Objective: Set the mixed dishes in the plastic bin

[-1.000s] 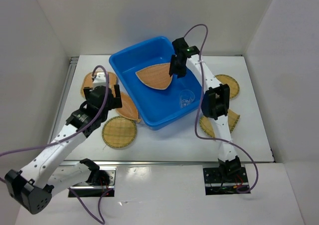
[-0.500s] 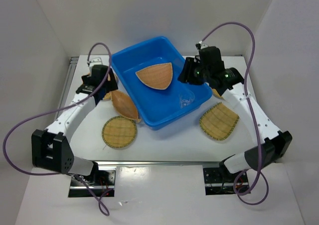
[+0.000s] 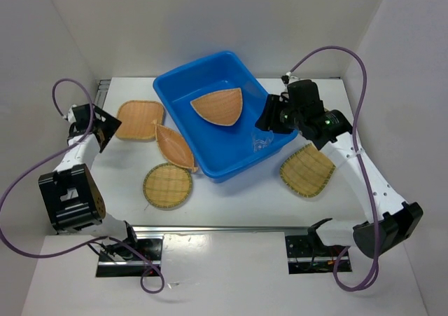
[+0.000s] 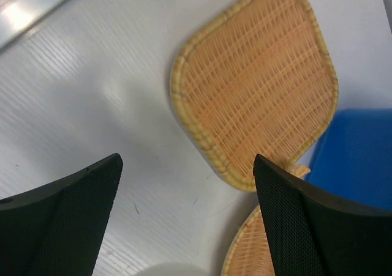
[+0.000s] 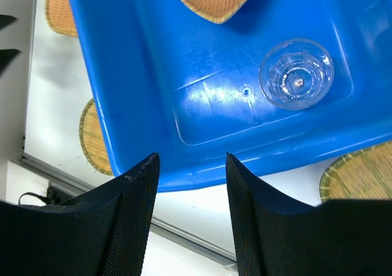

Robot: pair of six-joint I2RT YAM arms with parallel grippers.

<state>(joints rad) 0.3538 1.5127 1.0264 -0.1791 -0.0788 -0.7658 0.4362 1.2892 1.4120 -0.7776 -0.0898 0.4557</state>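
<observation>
Left end effector point(image 4: 187, 163) wide, empty, low over bench point(image 4: 92, 92) at far-left side. Rounded-square tray point(image 4: 257, 86) flat just ahead of it, toward plastic bin point(image 3: 217, 163); left arm plainly nearer. Leaf tray point(image 3: 175, 148), long axis along bin's left wall, and round tray point(image 3: 168, 185) also on left side. Right end effector point(image 5: 191, 160) partly spread, empty, over bin's right rim. Inside bin: fan tray point(image 3: 218, 107), clear cup point(image 5: 297, 74). Second fan tray point(image 3: 308, 169) on bench right of bin.
</observation>
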